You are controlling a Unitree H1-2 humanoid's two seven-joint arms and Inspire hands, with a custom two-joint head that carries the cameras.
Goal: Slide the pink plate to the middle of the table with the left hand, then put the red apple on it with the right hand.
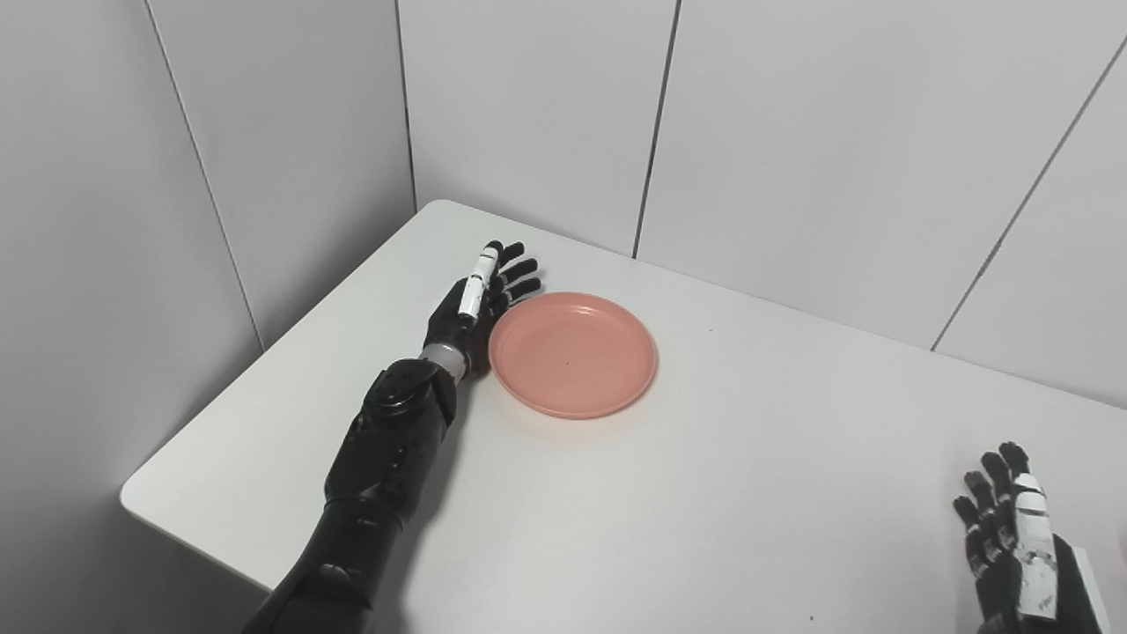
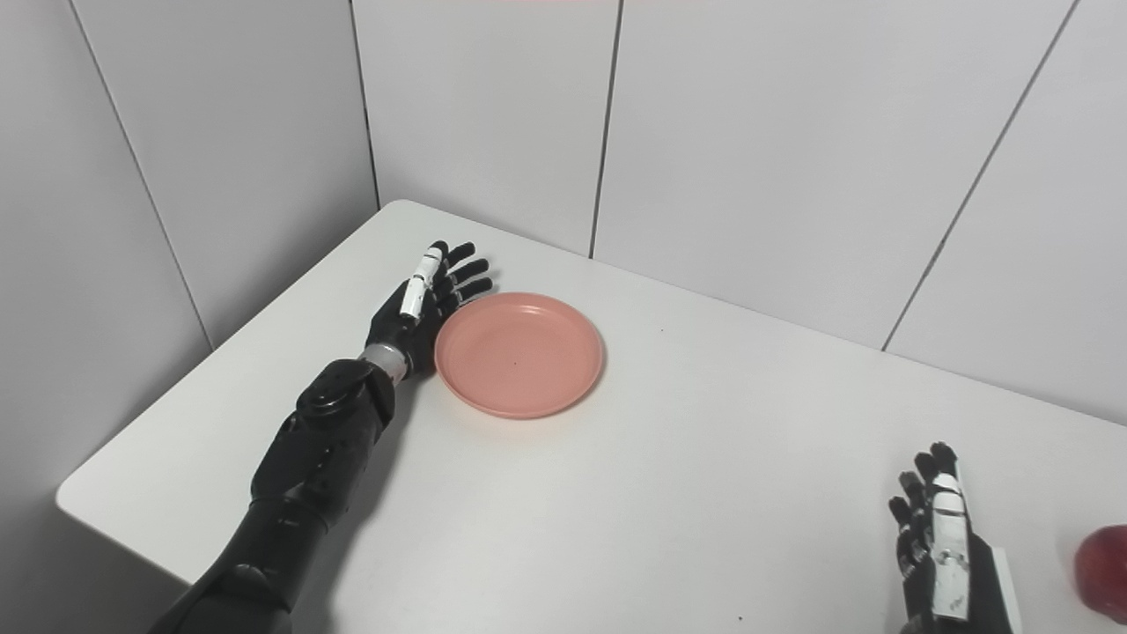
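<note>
A round pink plate [image 1: 573,354] lies flat on the white table [image 1: 722,493], left of its middle. My left hand [image 1: 475,304] is open, its fingers stretched out along the plate's left rim, touching it or nearly so. My right hand [image 2: 938,541] is open at the bottom right, held above the table and holding nothing. The red apple [image 2: 1105,568] shows only in the right eye view, cut off by the right edge, just to the right of my right hand.
Grey wall panels [image 1: 792,132] close off the table at the back and on the left. The table's rounded left corner [image 1: 141,502] and front edge lie near my left forearm.
</note>
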